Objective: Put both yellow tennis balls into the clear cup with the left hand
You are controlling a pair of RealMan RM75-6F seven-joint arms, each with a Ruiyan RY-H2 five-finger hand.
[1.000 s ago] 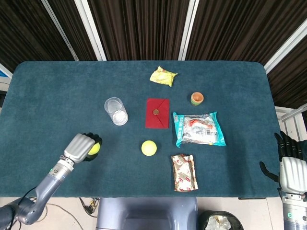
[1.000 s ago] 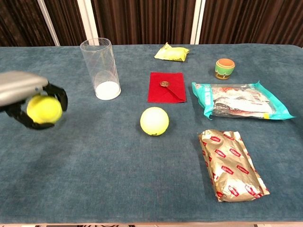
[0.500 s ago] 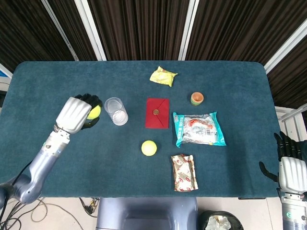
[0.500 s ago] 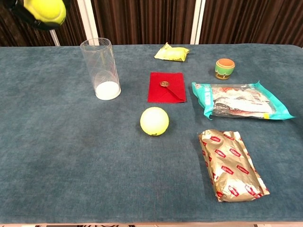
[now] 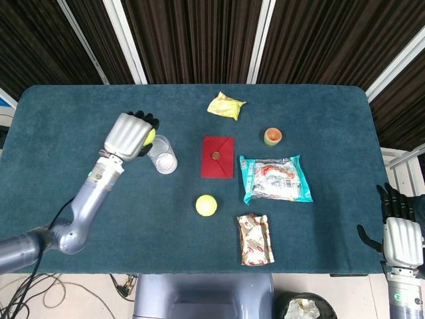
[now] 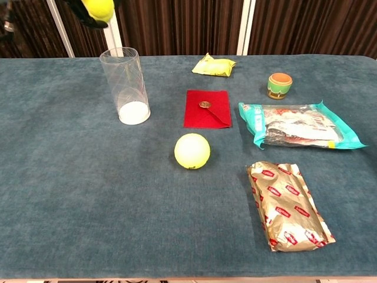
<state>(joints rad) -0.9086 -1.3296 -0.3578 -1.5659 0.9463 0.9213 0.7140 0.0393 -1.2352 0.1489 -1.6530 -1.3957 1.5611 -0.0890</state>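
My left hand [image 5: 130, 135] grips a yellow tennis ball [image 6: 99, 8], holding it high, just left of and above the mouth of the clear cup [image 6: 125, 85]. In the head view the ball [image 5: 150, 137] peeks out beside the cup's rim [image 5: 159, 151]. The cup stands upright and holds nothing. A second yellow tennis ball [image 5: 206, 205] lies on the cloth near the table's middle [image 6: 192, 151]. My right hand [image 5: 401, 234] hangs off the table's right front corner, holding nothing, fingers apart.
A red envelope [image 5: 218, 157] lies right of the cup. Behind it is a yellow packet [image 5: 226, 106]; to the right are a small orange pot [image 5: 273, 136] and a teal snack bag [image 5: 275, 179]. A gold wrapper [image 5: 255, 238] lies at the front.
My left hand has carried the ball up from the table's front left, then rightward toward the cup, rising out of most of the chest view. The right hand stayed put.
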